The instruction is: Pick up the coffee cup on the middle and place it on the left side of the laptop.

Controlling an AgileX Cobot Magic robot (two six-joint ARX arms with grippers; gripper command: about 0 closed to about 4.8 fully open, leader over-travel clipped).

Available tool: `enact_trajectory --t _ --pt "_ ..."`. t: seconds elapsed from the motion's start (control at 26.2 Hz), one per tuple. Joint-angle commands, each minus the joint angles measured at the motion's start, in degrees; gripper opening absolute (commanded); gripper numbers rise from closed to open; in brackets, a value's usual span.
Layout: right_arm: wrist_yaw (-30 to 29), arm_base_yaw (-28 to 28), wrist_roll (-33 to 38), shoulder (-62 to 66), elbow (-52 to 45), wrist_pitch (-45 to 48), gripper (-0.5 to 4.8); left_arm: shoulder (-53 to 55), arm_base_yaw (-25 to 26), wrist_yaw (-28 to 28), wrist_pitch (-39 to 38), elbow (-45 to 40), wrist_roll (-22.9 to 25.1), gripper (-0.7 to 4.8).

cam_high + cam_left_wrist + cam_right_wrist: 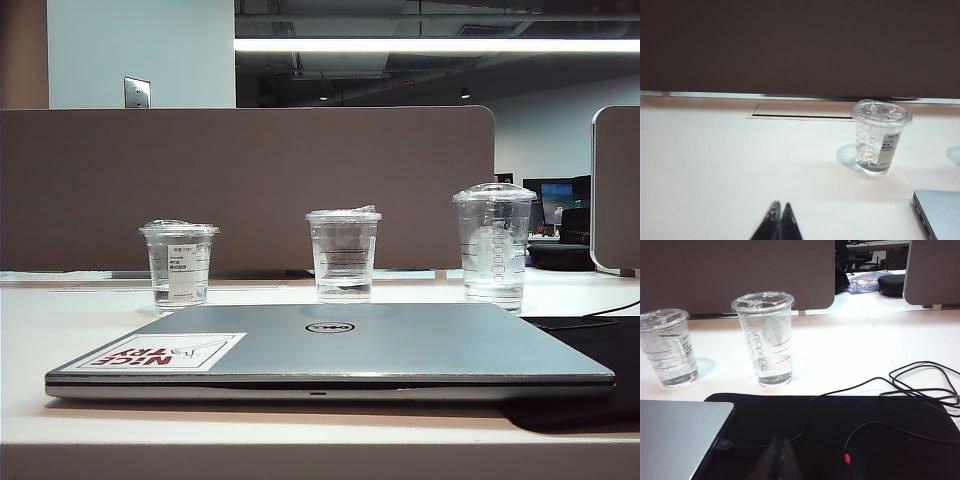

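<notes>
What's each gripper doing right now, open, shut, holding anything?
Left gripper: shut, empty, hanging over bare table short of the labelled cup.
Right gripper: shut, empty, above the black mat beside the laptop.

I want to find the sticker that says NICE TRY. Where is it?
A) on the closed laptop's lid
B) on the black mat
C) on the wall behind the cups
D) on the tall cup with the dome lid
A: the white sticker with red letters lies on the closed laptop lid, near its left corner.

coffee cup [343, 255] behind laptop [330, 352], between cups
</notes>
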Motion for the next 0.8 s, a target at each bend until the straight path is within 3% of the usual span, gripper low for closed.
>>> enact_trajectory --t 0.04,0.34,0.5,0.65,0.8 --pt "-0.11 0.00 -0.04 -0.09 -0.24 1.09 -0.05 0.00 -0.02 0.26 0.74 0.20 -0.20 -0.05" --pt "-0.07 0.98 -0.04 1.27 -0.24 1.22 -0.05 0.00 -0.02 0.33 1.05 0.20 -0.28 -0.05" --pt "-0.09 5.09 -0.04 4.72 -0.24 1.29 -0.05 0.00 -0.02 2.32 0.81 0.20 -5.31 -0.05" --pt "-0.11 10.97 -0.04 8.61 -0.24 1.27 -0.05 0.00 -0.02 9.16 1.07 0.20 -10.62 -0.05" --pt "-0.11 16.90 -0.04 11.93 -0.24 1.25 -0.05 0.02 -0.09 20.94 4.20 0.22 -12.37 -0.05"
